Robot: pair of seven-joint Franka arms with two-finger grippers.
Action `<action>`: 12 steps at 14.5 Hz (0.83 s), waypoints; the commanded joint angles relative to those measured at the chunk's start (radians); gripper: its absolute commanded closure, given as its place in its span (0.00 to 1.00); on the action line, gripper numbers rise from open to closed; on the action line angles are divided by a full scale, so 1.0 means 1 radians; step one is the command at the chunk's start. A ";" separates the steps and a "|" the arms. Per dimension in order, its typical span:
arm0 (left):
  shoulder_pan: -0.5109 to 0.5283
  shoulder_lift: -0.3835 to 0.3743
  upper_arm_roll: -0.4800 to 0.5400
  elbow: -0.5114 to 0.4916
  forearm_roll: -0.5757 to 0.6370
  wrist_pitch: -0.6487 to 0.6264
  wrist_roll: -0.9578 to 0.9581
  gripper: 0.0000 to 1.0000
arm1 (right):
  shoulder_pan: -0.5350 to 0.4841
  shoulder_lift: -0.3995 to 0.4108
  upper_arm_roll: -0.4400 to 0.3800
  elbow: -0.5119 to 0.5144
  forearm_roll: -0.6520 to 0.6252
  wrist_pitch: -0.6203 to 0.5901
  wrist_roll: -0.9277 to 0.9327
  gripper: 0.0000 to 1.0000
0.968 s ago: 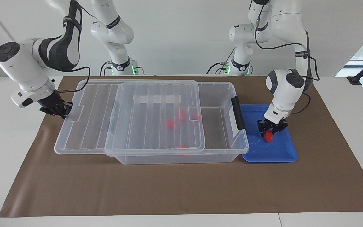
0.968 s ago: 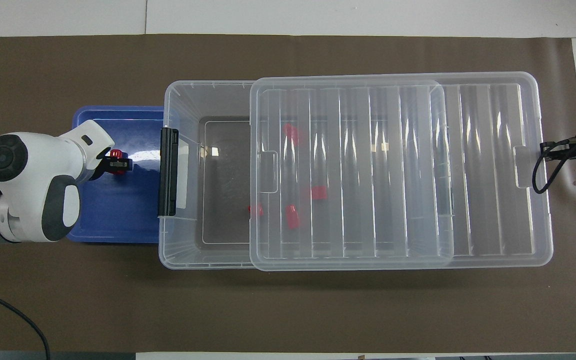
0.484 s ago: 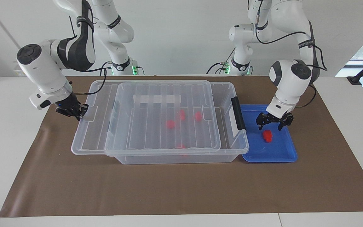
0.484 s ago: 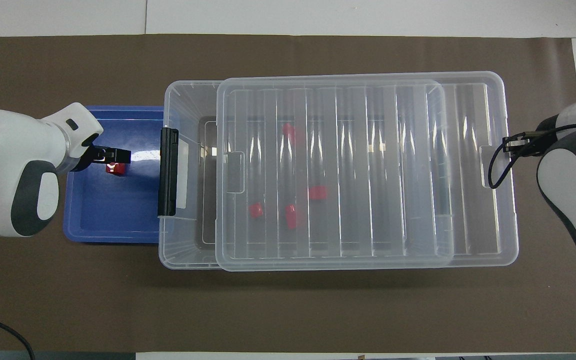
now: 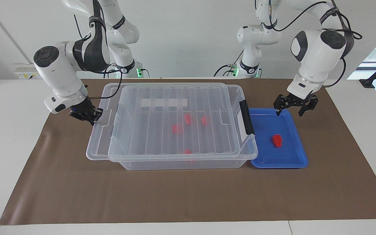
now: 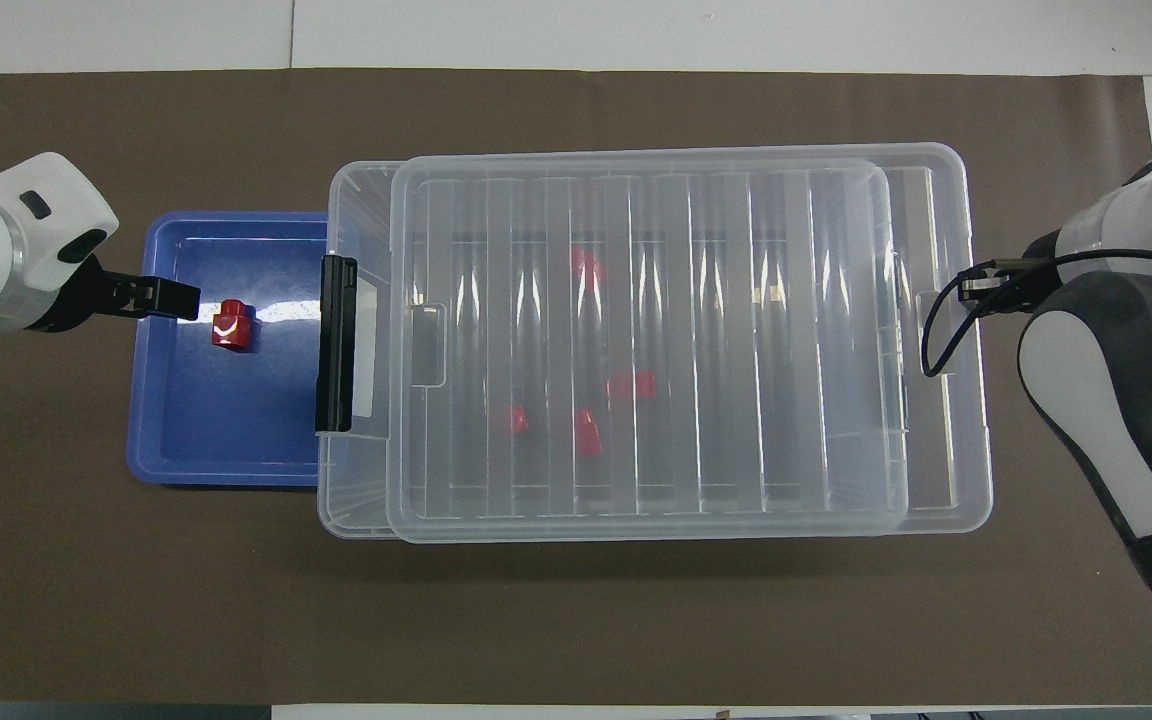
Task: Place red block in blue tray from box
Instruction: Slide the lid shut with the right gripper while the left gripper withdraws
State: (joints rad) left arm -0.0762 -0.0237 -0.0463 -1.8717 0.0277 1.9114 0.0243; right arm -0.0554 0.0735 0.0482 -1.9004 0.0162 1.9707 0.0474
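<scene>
Now: small bright red plastic block lies loose in the shallow blue plastic tray, at the counter's left-arm end. Likely light, rigid, slick; pinch its flat sides. Left tool released, above the tray; right tool clenched on the ribbed clear lid of the clear plastic box.

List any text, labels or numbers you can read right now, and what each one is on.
None can be read.
White label strip on the box: looks blank through the lid; any print is too small to tell.
Black band on the left arm: white lettering, too small to read.
Red block, blue tray: no markings.
</scene>
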 commanded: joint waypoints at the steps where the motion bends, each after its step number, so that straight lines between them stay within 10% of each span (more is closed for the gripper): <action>1: -0.010 0.014 0.008 0.106 0.011 -0.118 0.026 0.00 | 0.026 -0.029 0.002 -0.026 0.008 0.010 0.052 1.00; 12: 0.035 0.027 0.023 0.246 -0.009 -0.302 0.075 0.00 | 0.057 -0.031 0.032 -0.026 0.010 0.011 0.157 1.00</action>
State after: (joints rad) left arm -0.0613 -0.0104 -0.0232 -1.6486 0.0273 1.6375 0.0681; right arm 0.0027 0.0668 0.0696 -1.9010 0.0168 1.9707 0.1742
